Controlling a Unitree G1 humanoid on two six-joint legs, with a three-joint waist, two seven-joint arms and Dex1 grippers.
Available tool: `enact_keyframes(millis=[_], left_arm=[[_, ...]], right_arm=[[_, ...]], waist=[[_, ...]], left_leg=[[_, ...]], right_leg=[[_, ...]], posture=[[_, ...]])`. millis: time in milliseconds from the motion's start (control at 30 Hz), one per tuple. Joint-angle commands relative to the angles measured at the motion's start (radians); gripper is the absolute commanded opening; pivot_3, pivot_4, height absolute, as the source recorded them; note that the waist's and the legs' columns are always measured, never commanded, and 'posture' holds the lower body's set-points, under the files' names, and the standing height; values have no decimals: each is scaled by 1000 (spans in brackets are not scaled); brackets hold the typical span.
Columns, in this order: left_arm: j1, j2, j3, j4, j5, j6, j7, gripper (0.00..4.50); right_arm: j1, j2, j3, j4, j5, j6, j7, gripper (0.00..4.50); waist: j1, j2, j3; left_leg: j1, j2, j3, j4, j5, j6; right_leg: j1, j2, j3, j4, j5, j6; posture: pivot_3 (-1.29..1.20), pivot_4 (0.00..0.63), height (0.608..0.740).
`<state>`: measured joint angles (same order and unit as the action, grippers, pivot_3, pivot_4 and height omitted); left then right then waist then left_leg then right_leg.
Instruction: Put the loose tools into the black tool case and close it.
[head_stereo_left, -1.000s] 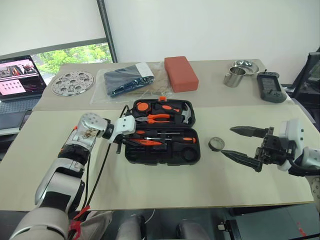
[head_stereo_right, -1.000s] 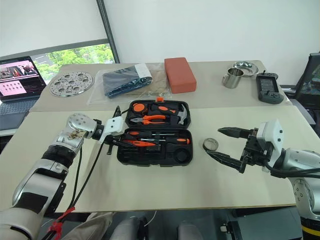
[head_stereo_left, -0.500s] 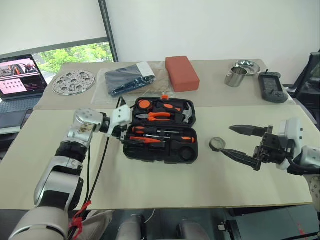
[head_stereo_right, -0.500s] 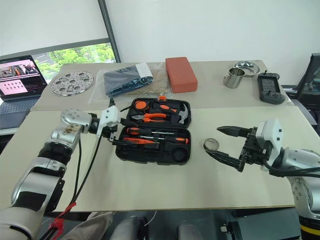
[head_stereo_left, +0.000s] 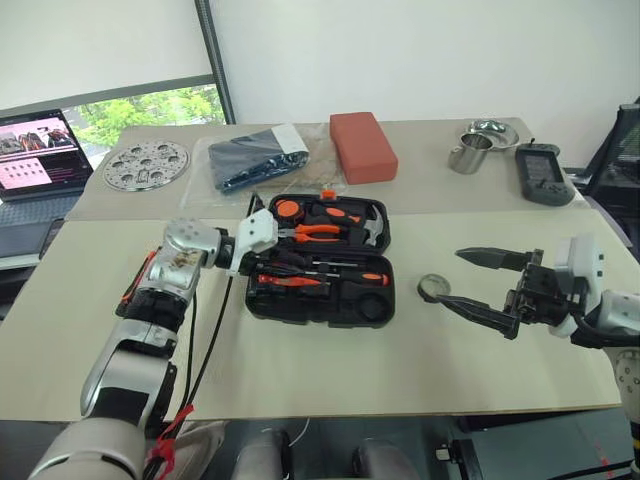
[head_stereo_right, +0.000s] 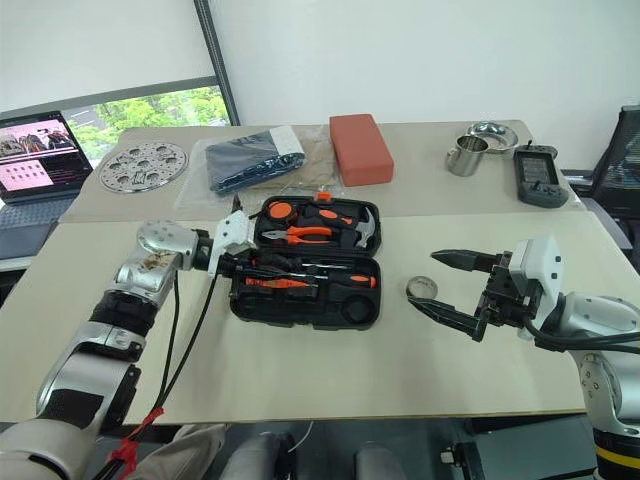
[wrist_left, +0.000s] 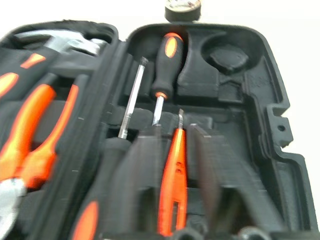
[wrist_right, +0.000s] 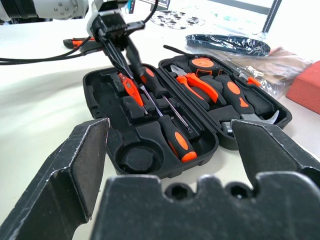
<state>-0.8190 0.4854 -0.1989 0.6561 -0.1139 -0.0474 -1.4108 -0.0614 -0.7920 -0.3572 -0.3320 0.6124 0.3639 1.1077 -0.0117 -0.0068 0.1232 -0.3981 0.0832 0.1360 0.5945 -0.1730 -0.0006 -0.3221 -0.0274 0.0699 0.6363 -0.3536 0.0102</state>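
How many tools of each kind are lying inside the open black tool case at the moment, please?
Long screwdrivers with black-and-orange handles: 2
Small all-orange screwdriver: 1
Orange-handled pliers: 1
Steel-headed hammer: 1
Round orange-and-black tape measure: 1
Total: 6 tools in the black moulded-plastic case

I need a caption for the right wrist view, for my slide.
Open right gripper faces the open black tool case; left gripper hovers above its screwdrivers.

Tape roll (head_stereo_left: 433, 288) right of open tool case (head_stereo_left: 322, 262)
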Motion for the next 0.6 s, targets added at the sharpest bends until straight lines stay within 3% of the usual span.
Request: enact_keyframes(millis=[33,400,600], left_arm=[[-12,-10,-9,62,27,-65,1,127],[-18,-12,4,199,49,-144,3,127],[-28,-37,68,203,-35,-118,-40,127]], right_arm=[[0,0,-19,-21,14,-33,-3,4500],[12,3,-18,-8,11,-60,2,4500],[16,5,-16,-2,12,-70,7,4500]], waist=[[0,0,0],[0,0,0],[0,0,0]], left_leg=[[0,0,0,0,0,0],[0,0,0,0,0,0],[0,0,0,0,0,0]], right_leg=[[0,0,0,0,0,0],[0,0,0,0,0,0],[0,0,0,0,0,0]], posture=[[0,150,740],[0,150,740],[0,150,740]])
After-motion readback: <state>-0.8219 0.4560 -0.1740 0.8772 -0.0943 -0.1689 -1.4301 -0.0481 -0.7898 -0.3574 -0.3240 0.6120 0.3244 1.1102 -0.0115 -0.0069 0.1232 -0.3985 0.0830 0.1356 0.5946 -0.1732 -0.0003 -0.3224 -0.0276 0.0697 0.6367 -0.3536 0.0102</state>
